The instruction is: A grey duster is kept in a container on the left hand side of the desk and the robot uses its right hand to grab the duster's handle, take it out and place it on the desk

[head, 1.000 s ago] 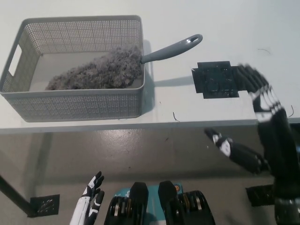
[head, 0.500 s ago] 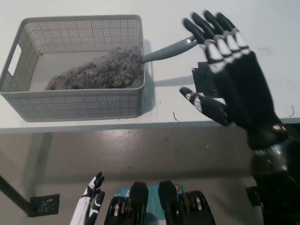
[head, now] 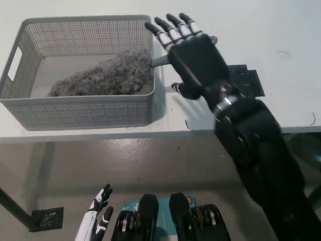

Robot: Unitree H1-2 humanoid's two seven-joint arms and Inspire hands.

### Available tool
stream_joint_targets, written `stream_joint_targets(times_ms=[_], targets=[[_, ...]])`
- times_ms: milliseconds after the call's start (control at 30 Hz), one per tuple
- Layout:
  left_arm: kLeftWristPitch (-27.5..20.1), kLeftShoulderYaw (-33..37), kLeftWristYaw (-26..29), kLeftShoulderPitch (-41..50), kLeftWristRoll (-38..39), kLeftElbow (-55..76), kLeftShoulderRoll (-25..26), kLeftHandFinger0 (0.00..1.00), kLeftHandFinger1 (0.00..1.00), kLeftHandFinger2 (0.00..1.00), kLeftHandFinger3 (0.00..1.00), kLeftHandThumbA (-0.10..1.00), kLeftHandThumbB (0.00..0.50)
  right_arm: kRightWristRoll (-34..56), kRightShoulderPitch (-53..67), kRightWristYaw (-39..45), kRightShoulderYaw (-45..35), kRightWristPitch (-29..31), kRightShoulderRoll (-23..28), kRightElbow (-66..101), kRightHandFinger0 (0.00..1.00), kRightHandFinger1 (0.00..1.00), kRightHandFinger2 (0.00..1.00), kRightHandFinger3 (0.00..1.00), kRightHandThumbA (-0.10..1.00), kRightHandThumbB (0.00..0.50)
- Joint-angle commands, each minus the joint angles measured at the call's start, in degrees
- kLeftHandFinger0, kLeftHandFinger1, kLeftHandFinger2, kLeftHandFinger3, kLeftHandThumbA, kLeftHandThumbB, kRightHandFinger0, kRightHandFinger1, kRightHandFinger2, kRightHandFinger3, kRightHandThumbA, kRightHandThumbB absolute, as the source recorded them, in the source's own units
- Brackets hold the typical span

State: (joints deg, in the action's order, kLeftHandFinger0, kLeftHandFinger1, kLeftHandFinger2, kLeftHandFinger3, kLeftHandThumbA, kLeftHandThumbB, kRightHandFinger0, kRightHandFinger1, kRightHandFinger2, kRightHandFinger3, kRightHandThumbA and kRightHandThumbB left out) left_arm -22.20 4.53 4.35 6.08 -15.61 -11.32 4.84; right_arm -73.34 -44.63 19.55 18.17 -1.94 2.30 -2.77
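The grey container (head: 75,111) sat on the white bench (head: 281,30). It was a box with little holes all over its walls. The duster (head: 100,76) was inside the container. Its fluffy grey part lay on the bottom and leaned toward the right wall of the container.

The handle (head: 159,61) stuck out over the right rim of the container. I could see only a small bit of it there, and its far tip past my hand. The rest was hidden.

My black right hand (head: 194,56) was just to the right of the container, over the handle. It was wide, with the fingers (head: 173,31) spread out and pointing away from me. One of them reached the far right corner of the container. It held nothing. I could not tell if my palm was touching the handle or was just above it.

A flat black patch (head: 249,81) lay on the bench, farther right of the container, partly under my arm.

My white left hand (head: 95,221) rested low down, well in front of the container and below the bench edge. It was cut off at the bottom, but I could tell that it was wide.
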Motion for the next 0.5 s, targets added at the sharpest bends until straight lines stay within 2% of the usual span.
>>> stream_joint_targets(times_ms=[0,467], targets=[[-3.9,0.8,0.3,-0.5,-1.0,1.6,0.9,1.00,1.00,1.00,1.00,1.00,0.047,-6.4,-5.9,-2.1,2.1,-6.3,-0.2,-5.1,1.00,1.00,1.00,1.00,1.00,0.500],[-2.9,1.3,0.2,-0.3,-1.2,2.2,1.4,1.00,1.00,1.00,1.00,1.00,0.052,-5.5,-13.1,-9.0,5.0,-10.6,0.0,-17.4,1.00,1.00,1.00,1.00,1.00,0.500]])
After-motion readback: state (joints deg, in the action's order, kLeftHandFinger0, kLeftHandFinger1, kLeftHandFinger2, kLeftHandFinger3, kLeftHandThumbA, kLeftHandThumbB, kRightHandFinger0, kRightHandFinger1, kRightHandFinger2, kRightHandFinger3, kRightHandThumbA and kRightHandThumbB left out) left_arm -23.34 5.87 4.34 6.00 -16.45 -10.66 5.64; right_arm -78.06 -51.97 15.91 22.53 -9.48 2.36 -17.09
